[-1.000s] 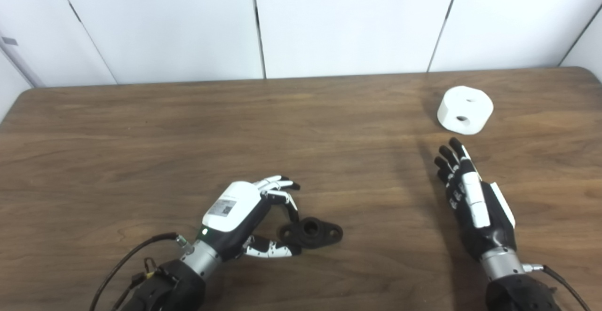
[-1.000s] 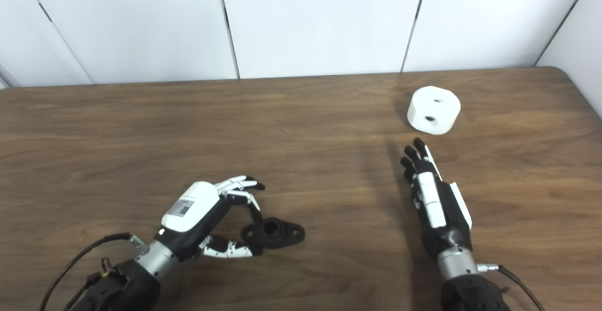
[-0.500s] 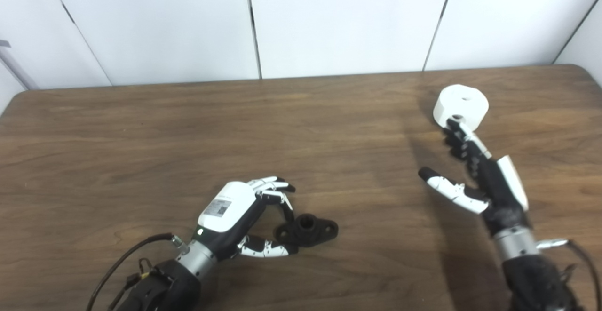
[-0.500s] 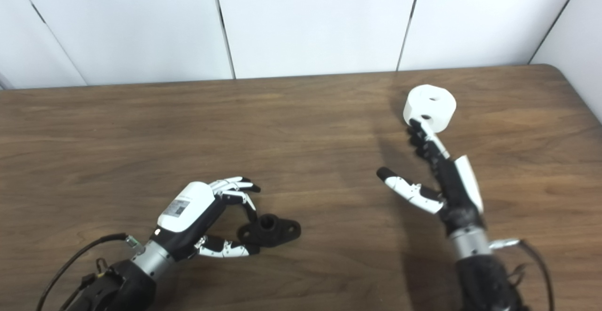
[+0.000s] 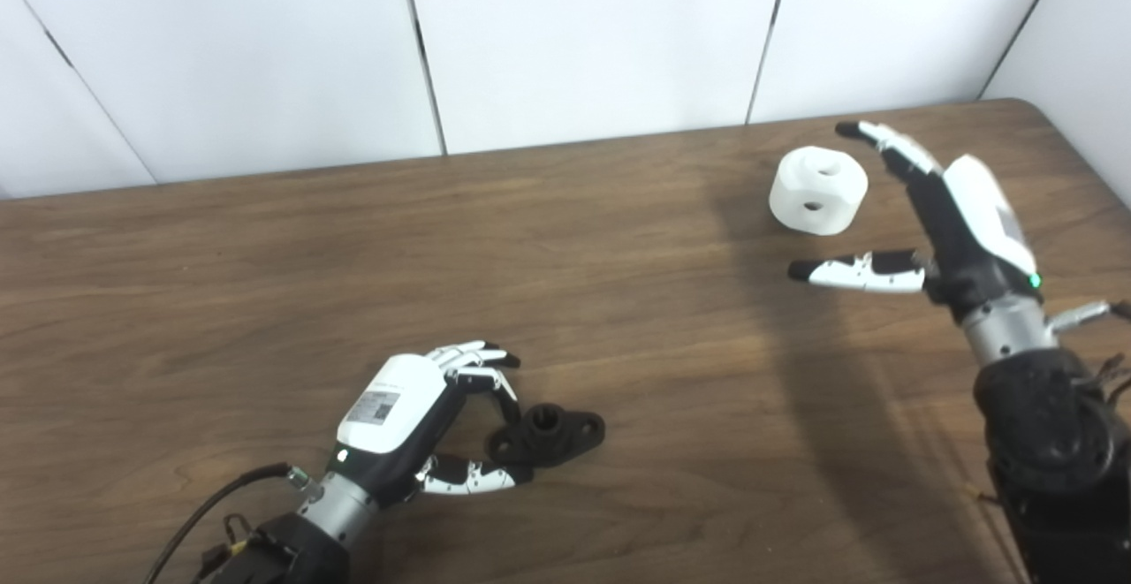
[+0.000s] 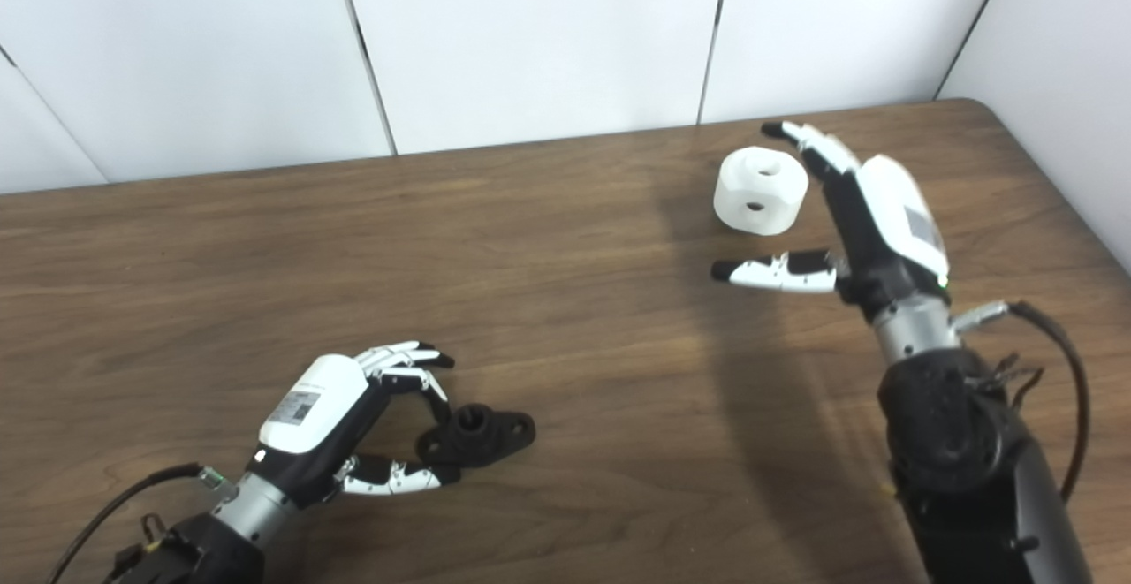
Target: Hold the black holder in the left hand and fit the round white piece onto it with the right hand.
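The black holder (image 5: 550, 432) lies flat on the brown table (image 5: 265, 284) near the front. My left hand (image 5: 415, 416) sits at its left end, fingers curled over that end and the thumb along its near side, not clamped. The round white piece (image 5: 818, 202), with a hole in its top and one in its side, rests at the back right. My right hand (image 5: 959, 222) hovers open beside it: the fingers reach past its right side, and the thumb sticks out in front of it. Neither touches it.
White wall panels (image 5: 583, 36) rise right behind the table's far edge. The table's rounded right corner (image 6: 990, 111) is close behind my right hand. A cable (image 6: 1051, 345) trails from the right wrist.
My right hand has risen and moved forward, from on edge, palm facing left, short of the white piece to spread around its right side. The camera has turned right. Left hand and holder are unchanged.
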